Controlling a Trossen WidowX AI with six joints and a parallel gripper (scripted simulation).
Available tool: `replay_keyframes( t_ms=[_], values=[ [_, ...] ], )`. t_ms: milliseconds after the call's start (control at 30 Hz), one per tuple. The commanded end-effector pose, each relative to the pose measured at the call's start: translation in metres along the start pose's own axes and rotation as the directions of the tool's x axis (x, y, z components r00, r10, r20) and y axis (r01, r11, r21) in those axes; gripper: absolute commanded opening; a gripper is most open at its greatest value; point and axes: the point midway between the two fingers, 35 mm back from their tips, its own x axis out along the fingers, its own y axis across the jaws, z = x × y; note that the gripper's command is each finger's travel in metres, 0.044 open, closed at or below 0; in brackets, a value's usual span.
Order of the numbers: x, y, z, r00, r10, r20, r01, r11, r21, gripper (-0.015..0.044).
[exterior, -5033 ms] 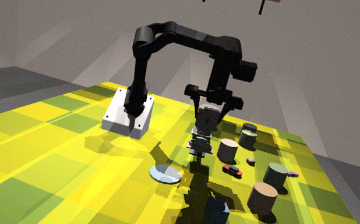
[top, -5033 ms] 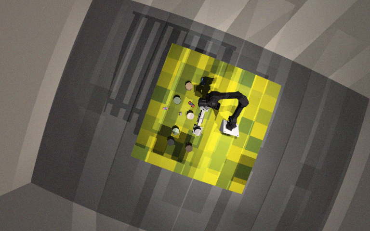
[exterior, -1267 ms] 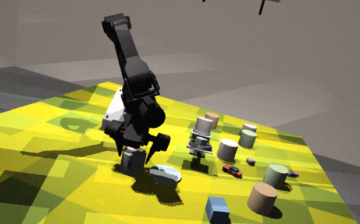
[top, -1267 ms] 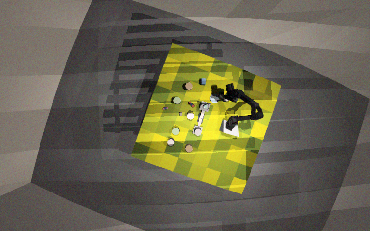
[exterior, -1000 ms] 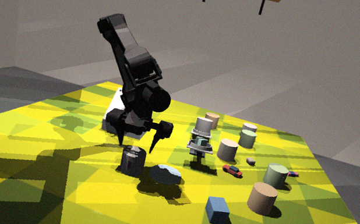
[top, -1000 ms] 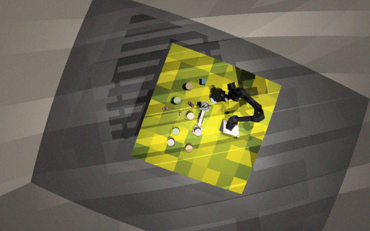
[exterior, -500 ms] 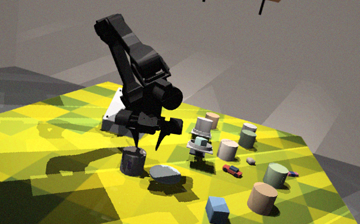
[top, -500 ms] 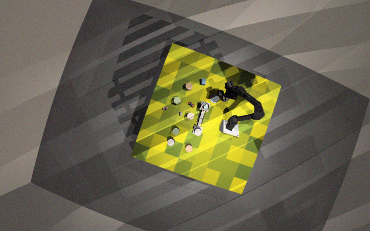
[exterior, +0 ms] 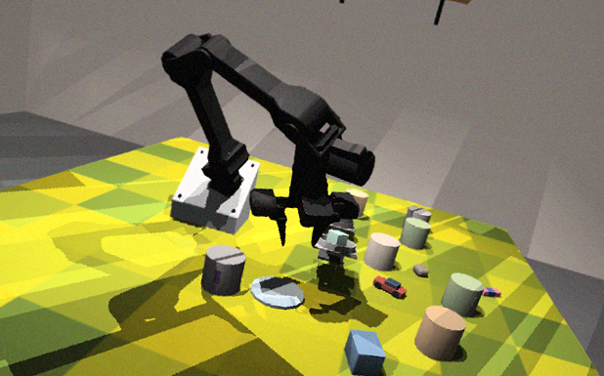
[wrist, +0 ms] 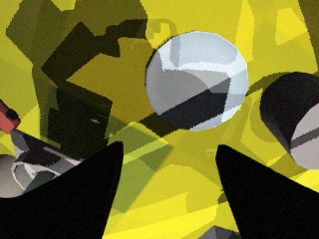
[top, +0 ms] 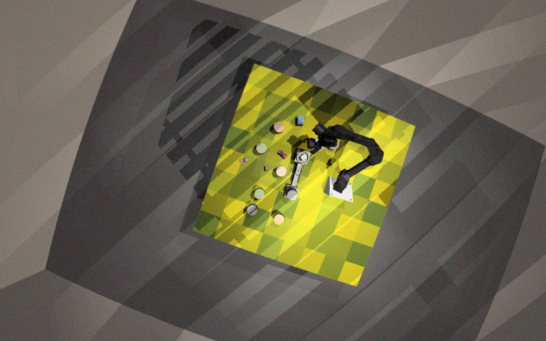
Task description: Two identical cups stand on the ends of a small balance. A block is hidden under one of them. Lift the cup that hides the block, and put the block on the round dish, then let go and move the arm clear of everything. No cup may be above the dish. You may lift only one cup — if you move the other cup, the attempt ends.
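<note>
The small balance (top: 296, 175) (exterior: 332, 252) has a pale teal block (top: 303, 156) (exterior: 338, 237) lying bare on its near end. A grey cup (top: 291, 193) still stands on its other end. A second grey cup (exterior: 223, 269) (wrist: 299, 122) stands upright on the table, right beside the pale round dish (exterior: 277, 291) (wrist: 197, 82). My gripper (exterior: 299, 235) (wrist: 170, 150) (top: 312, 144) is open and empty. It hangs in the air above the dish, between the set-down cup and the balance. The balance's near end shows at the wrist view's left edge (wrist: 23, 166).
Tan, green and grey cylinders (exterior: 439, 331) (exterior: 461, 293) (exterior: 381, 250) stand right of the balance. A blue box (exterior: 365, 352) (top: 299, 119), a red toy car (exterior: 389, 285) and small bits lie nearby. The arm's white base (exterior: 210, 204) (top: 341, 190) is behind.
</note>
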Motion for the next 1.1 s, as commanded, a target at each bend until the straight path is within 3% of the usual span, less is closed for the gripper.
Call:
replay_keyframes(
  t_ms=[0,167,433,1067],
  values=[
    [-0.004,0.033,-0.012,1.0,0.003,-0.003,-0.003,0.995,-0.095,0.026],
    [-0.011,0.073,-0.037,1.0,0.012,0.007,-0.01,0.972,-0.235,0.026],
    [-0.016,0.106,-0.072,0.993,-0.097,0.064,0.114,0.921,-0.372,0.026],
    [0.007,0.106,-0.074,0.992,-0.105,0.072,0.125,0.915,-0.383,0.026]
  ],
)
